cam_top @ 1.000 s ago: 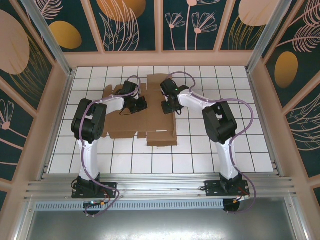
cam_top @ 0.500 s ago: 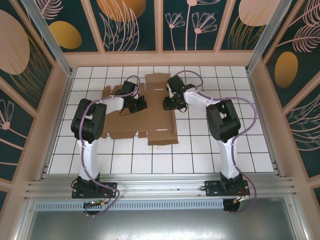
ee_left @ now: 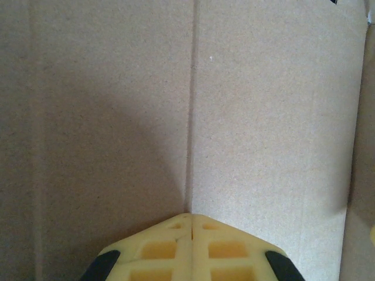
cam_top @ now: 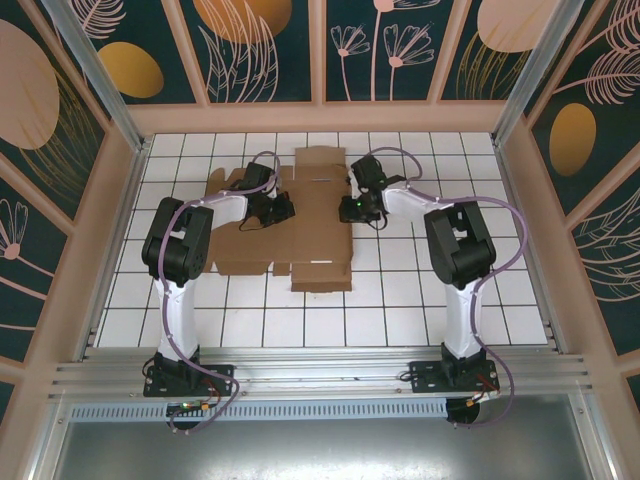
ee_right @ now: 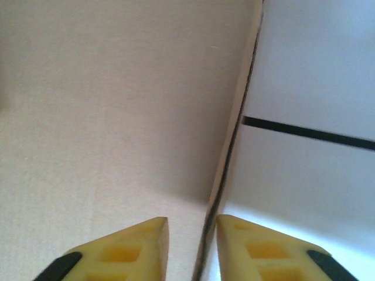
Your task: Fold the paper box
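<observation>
Lab robot cell: aluminium frame (cam_top: 320, 375), gridded table (cam_top: 400, 310).

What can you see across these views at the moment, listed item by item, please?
paper box: one, plain brown, a flat die-cut sheet lying on the far middle of the table
table: one, white tiles with dark grid lines, under the sheet
wall panels: several, dark teal with orange and pink plant motifs, around the table
rail: one, silver metal, along the near edge
arms: two, white and black with purple cables, reaching to the sheet
left gripper: one, yellow fingers, shut, tip at a crease in the sheet
right gripper: one, yellow fingers, slightly apart astride the sheet's right edge
</observation>
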### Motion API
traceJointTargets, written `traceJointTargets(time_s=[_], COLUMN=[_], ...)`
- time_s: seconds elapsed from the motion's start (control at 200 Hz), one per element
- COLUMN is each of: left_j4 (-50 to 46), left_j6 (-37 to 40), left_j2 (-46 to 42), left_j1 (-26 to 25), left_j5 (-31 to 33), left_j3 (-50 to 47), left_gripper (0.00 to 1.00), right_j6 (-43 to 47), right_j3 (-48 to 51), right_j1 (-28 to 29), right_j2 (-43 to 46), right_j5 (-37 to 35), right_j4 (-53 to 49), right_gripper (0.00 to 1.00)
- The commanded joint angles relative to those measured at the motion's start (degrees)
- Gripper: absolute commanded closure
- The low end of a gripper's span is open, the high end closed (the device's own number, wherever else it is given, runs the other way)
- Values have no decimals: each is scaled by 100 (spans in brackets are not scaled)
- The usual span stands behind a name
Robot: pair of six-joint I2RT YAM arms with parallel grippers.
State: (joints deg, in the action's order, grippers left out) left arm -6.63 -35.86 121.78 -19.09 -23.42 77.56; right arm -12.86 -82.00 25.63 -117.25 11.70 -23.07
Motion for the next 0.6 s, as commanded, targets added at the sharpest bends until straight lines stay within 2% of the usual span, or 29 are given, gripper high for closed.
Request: traceJointTargets(time_s=[0.0,0.23,0.42,0.54,0.596], left_j4=[-215,-242,-339,-267,-338], left_j6=[-62,-254,-237,-535,-573], left_j2=[-158,-214,-442,-56,207], left_j1=[-87,-95,-95,-119,-183], left_j5=[-37,-277,-190,-679,-713], left_j3=[5,453,760,1302,1628], left_gripper=[100,100,100,100,100], right_j6=[-81,185,349,355,350], right_j3=[149,-36,-420,-440,-436], right_j1=[-52,147,318,329,329], right_j2=[233,128,-24,-35,-49], right_j5=[62,-415,-975,-960,-960], right_j4=[43,-233,-667,-680,-690], right_gripper=[75,85,89,90,90])
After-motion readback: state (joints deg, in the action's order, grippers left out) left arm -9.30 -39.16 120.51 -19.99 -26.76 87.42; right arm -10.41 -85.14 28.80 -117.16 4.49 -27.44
